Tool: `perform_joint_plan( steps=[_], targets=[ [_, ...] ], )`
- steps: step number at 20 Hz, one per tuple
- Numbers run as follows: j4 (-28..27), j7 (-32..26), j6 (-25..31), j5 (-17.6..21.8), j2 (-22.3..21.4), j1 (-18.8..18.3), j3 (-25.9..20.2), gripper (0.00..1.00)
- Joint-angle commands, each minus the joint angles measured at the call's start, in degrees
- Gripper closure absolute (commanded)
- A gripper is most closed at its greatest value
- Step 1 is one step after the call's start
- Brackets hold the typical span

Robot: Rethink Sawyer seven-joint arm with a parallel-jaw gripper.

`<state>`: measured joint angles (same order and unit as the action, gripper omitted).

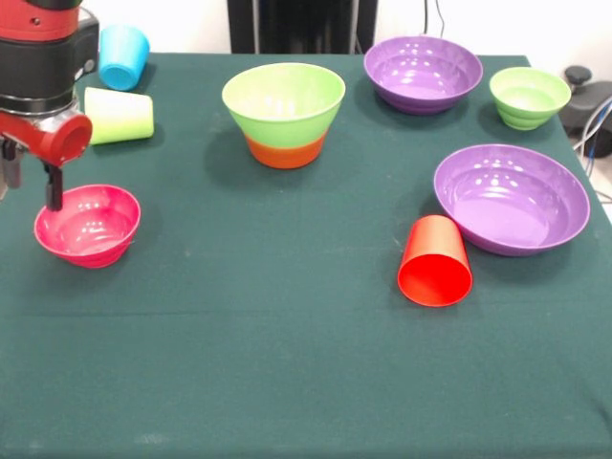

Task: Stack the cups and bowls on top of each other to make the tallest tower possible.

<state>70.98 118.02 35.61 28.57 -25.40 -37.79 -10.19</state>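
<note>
The tower [283, 115], a lime-green bowl nested in an orange one, stands at the back centre. A pink bowl [88, 225] sits upright at the left. My gripper [31, 184] hangs over its far rim, open, and one finger [53, 189] reaches down to that rim. Behind the arm a lime-green cup [120, 115] lies on its side, and a sky-blue cup [124, 55] is beyond it. On the right are a purple bowl [423, 72], a small green bowl [529, 96] and a larger purple bowl [512, 196]. A red cup [435, 260] lies on its side against the larger purple bowl.
A dark green cloth [287, 373] covers the table. A black device with cables [585, 100] stands just off the table's right edge, behind the small green bowl.
</note>
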Motion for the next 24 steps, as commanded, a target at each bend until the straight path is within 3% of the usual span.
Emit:
perform_joint_plan(
  steps=[1,13,24],
  targets=[
    [-3.01,-4.32,2.21,-0.1,4.35,-0.29,-3.07,0.0],
    [-4.51,-6.99,1.35,-0.13,7.06,-1.46,-5.29,0.0],
    [5.47,-7.35,1.77,-3.19,0.45,-2.95,-8.73,0.0]
  ],
)
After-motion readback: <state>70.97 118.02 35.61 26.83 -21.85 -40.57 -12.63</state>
